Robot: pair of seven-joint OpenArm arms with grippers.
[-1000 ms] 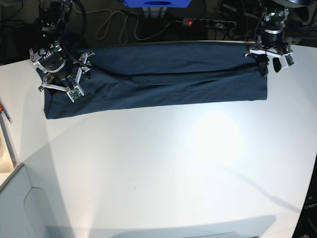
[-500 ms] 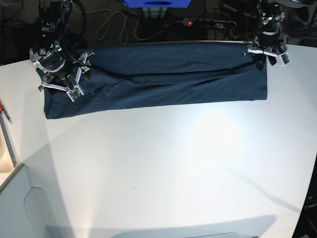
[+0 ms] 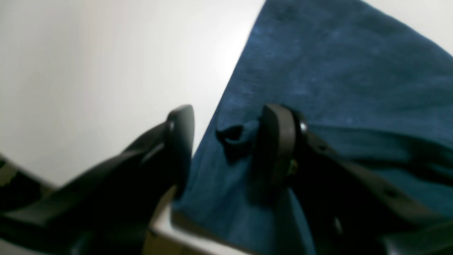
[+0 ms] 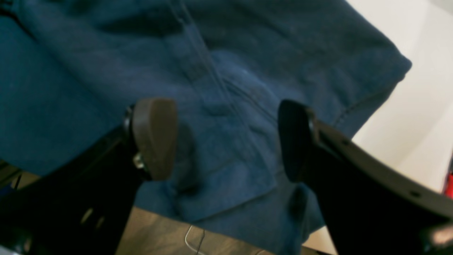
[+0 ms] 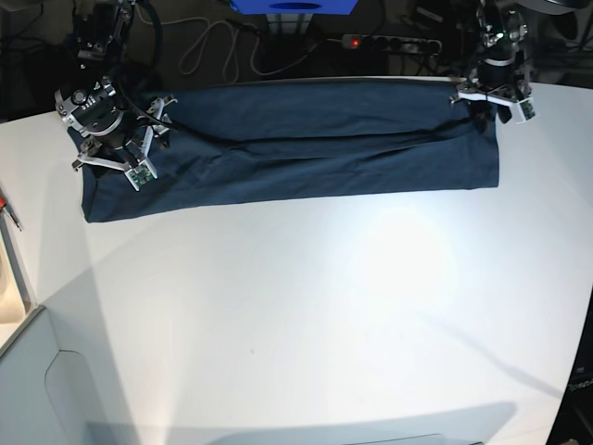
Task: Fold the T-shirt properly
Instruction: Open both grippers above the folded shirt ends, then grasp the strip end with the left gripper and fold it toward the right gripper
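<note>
The dark navy T-shirt (image 5: 306, 139) lies as a long folded band across the far part of the white table (image 5: 315, 315). My left gripper (image 5: 491, 107) hovers over the shirt's far right corner. In the left wrist view this gripper (image 3: 230, 113) is open astride the shirt's edge (image 3: 318, 78), and a small pucker of cloth (image 3: 233, 136) touches the inner side of one finger (image 3: 276, 148). My right gripper (image 5: 146, 139) is over the shirt's left end. The right wrist view shows that gripper (image 4: 224, 106) wide open above a sleeve hem (image 4: 354, 106), holding nothing.
Beyond the table's far edge lie a power strip (image 5: 384, 42) with a red light, a white cable (image 5: 208, 46) and a blue box (image 5: 292, 6). A red-handled tool (image 5: 9, 211) and a pale board (image 5: 11, 287) sit at the left edge.
My left gripper has moved left and toward the far edge, from beside the shirt's right corner to over it. The right arm has stayed still.
</note>
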